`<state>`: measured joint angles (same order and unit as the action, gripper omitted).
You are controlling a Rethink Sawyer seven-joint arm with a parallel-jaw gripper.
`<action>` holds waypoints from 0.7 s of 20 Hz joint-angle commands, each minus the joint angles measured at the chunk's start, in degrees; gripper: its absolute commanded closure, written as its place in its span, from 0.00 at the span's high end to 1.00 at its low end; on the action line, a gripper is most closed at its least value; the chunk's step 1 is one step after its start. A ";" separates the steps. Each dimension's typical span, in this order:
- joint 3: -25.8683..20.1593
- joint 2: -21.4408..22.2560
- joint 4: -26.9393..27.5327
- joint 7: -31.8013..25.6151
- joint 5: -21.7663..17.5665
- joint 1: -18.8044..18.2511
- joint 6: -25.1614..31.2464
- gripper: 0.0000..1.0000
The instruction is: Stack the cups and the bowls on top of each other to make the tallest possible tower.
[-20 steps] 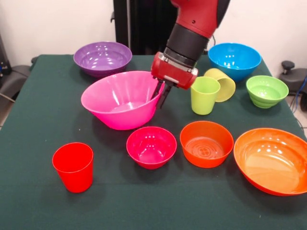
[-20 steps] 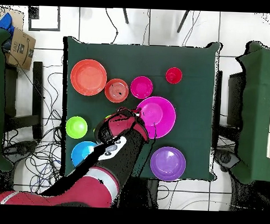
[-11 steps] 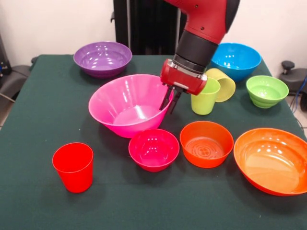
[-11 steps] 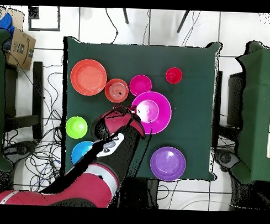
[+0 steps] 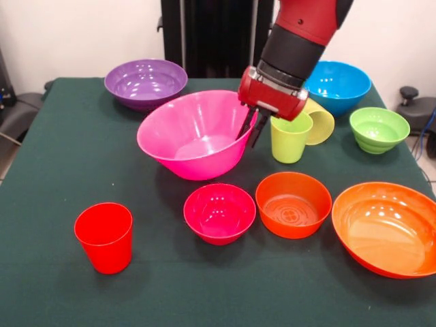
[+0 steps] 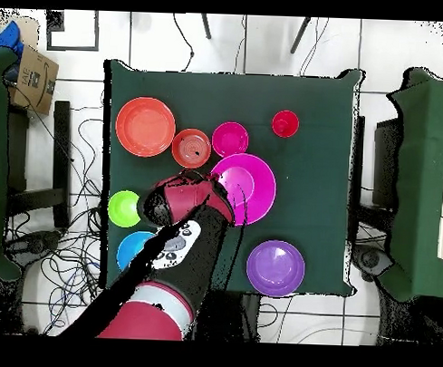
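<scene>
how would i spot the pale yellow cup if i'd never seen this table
In the front view, start at the blue bowl at the table's far right. Just in front of it stands the lime green cup. The pale yellow cup is the one lying on its side behind that; the other cups stand upright.

Front and overhead, shared table
</scene>
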<state>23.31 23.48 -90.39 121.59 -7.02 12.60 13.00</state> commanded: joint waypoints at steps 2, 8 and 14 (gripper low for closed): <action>-4.83 1.45 1.96 4.84 2.05 0.81 9.04 0.00; -3.20 2.11 2.55 5.21 1.82 1.54 11.05 0.00; -1.68 -1.77 6.35 8.83 3.95 3.43 10.73 0.00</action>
<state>24.39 25.50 -89.64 121.59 -5.83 14.47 17.97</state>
